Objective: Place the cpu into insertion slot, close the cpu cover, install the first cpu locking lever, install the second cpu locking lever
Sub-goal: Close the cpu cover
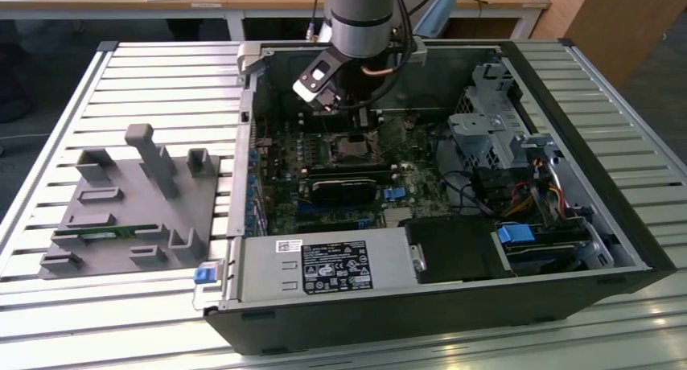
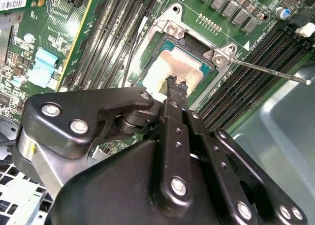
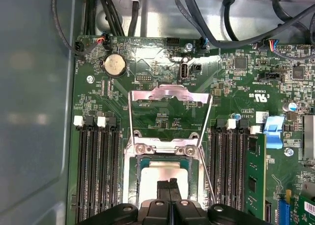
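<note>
Exterior view first: the arm (image 1: pixel 359 16) reaches down into the open computer case (image 1: pixel 429 318) lying on the slatted bench (image 1: pixel 161 72), and the tool (image 1: pixel 333 104) hangs over the green board. The insertion slot (image 1: pixel 352 149) sits at about five o'clock from the tool, close beneath it. From here I cannot tell how the fingers stand.

Over to the second wrist view: the fingertips (image 2: pixel 173 84) are pinched together, narrow, with nothing visible between them. They are right down at the top face of the cpu (image 2: pixel 184 65); touching or a hair above, I cannot tell. The cpu lies flat in the slot, pale metal top facing up, its edges square to the black frame. It is a square, so there is no long axis to call. A thin locking lever (image 2: pixel 268 70) sticks out from the slot's corner bracket and slants away over the memory slots (image 2: pixel 246 80).

First wrist view now: the closed fingertips meet over the middle of the cpu's top, and the chip is seated inside the socket. The cpu cover (image 3: pixel 170 93) is open, swung up from its hinge on the slot's edge toward the coin battery (image 3: pixel 114 65), and the board shows through its window. Its length runs from the hinge toward that battery, parallel to the memory slots flanking the socket on both sides.
</note>
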